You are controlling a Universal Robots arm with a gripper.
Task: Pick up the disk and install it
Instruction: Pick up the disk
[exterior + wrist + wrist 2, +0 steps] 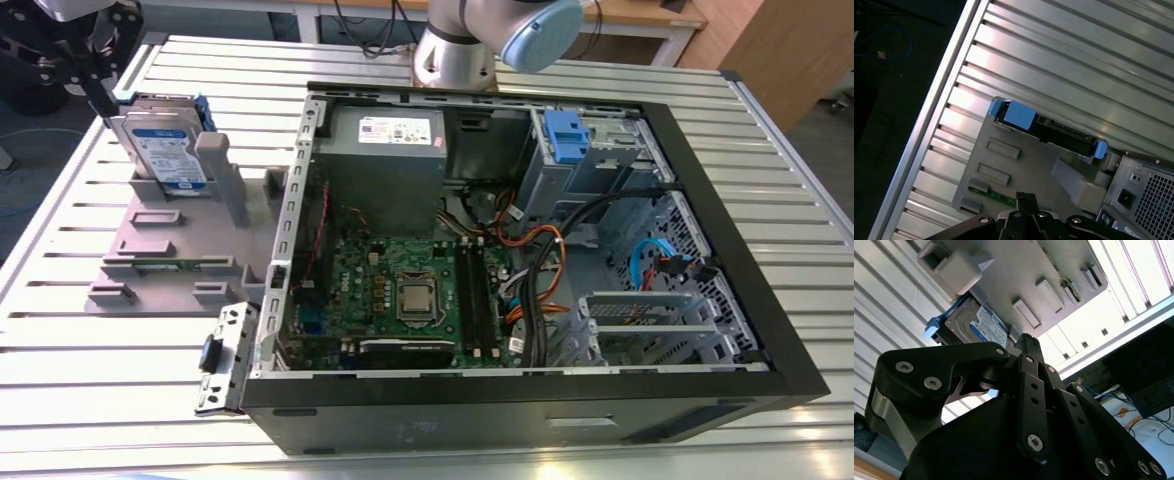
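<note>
The disk (163, 150) stands upright on its edge in the grey plastic stand (160, 255) at the exterior view's left, its white-and-blue label facing the camera and its blue carrier around it. My gripper (100, 98) hangs just above and to the left of the disk's upper corner, its fingers together and holding nothing. In the first wrist view the disk (1054, 131) is seen edge-on with blue tabs at both ends, beyond the gripper (1024, 200) and the stand (1019, 167). In the second wrist view the disk (979, 326) sits past the gripper (1026, 342), under the stand (1019, 275).
An open black computer case (534, 405) lies right of the stand, with a motherboard, a grey power supply (387, 160), a blue-tabbed drive cage (567, 135) and loose cables inside. All rest on a slatted aluminium table (107, 400). The arm's base rises behind the case.
</note>
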